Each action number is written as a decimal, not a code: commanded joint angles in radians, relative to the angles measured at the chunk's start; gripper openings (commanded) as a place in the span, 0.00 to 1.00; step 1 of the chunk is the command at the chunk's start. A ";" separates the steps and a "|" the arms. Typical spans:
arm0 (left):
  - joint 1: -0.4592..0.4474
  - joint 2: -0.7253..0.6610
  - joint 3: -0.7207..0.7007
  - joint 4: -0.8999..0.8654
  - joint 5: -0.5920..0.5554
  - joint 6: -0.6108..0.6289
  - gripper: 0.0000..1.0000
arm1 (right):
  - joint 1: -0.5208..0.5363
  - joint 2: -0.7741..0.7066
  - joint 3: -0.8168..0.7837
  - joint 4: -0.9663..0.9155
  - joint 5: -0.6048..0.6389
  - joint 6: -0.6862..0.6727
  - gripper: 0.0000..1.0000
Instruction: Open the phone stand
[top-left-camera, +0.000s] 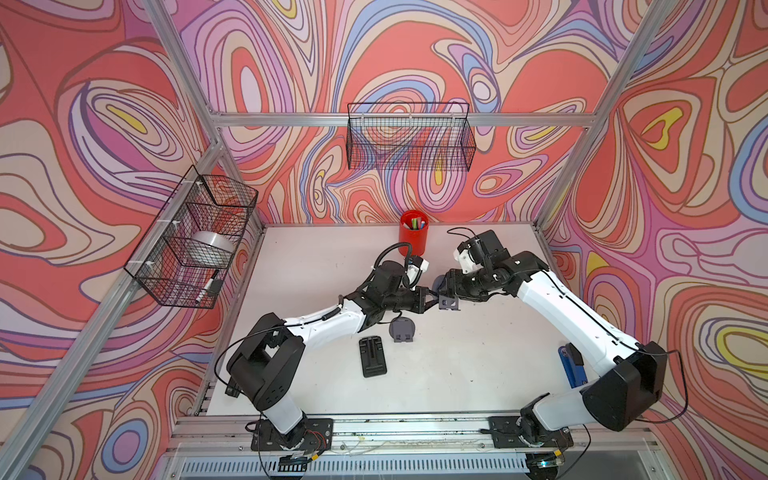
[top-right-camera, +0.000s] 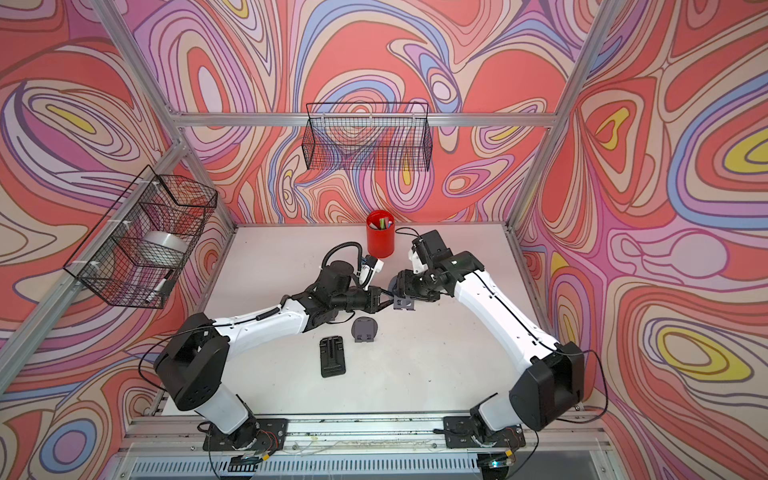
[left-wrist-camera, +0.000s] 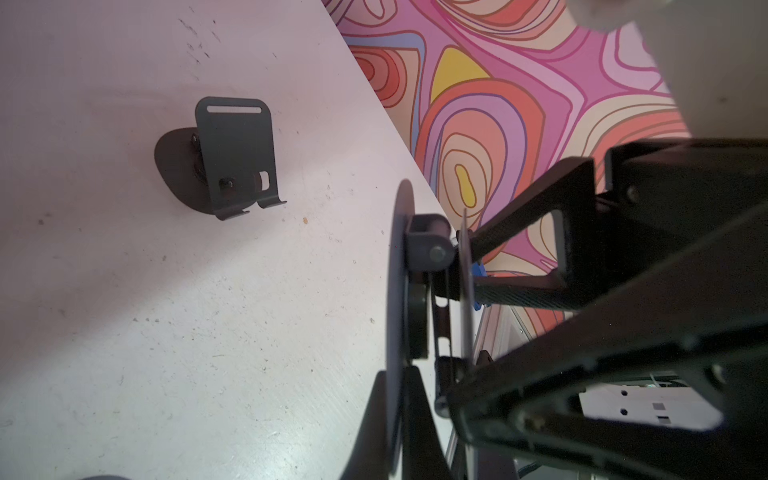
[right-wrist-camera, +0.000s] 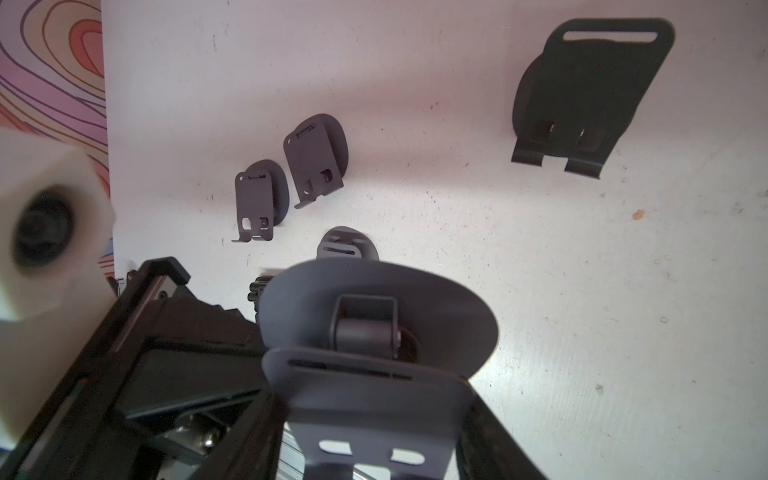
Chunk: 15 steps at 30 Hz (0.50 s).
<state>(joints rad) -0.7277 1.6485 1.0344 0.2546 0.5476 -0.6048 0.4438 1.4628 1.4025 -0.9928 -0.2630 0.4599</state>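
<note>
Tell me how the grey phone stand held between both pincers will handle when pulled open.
Probably stiff: the phone stand looks like thin rigid plates on a hinge, so should pivot, not flex. Possibly slippery: its faces look smooth, and the left pincer pinches only a thin plate. Likely light: thin sheet parts, gripped at the plate's sides by the right pincer.

Grey phone stand (top-left-camera: 449, 303); red cup (top-left-camera: 411, 243); swirl-patterned walls (top-left-camera: 415, 50); white table (top-left-camera: 478, 365).

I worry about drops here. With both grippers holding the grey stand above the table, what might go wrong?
The left gripper bites the stand only at its tips, so it may slip when the hinge is forced. A dropped stand could land on the second stand lying close by.
</note>
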 joint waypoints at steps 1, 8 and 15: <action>0.011 0.014 -0.014 -0.145 -0.133 0.092 0.00 | -0.015 -0.009 0.061 -0.029 -0.102 -0.019 0.18; 0.011 -0.001 -0.020 -0.148 -0.129 0.087 0.00 | -0.031 0.007 0.090 -0.053 -0.133 -0.041 0.18; 0.011 0.023 -0.019 0.012 -0.040 -0.094 0.00 | -0.030 -0.026 0.006 0.028 -0.127 -0.037 0.30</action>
<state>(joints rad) -0.7300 1.6356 1.0340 0.2626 0.5266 -0.6113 0.4149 1.4845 1.4254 -1.0103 -0.3420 0.4232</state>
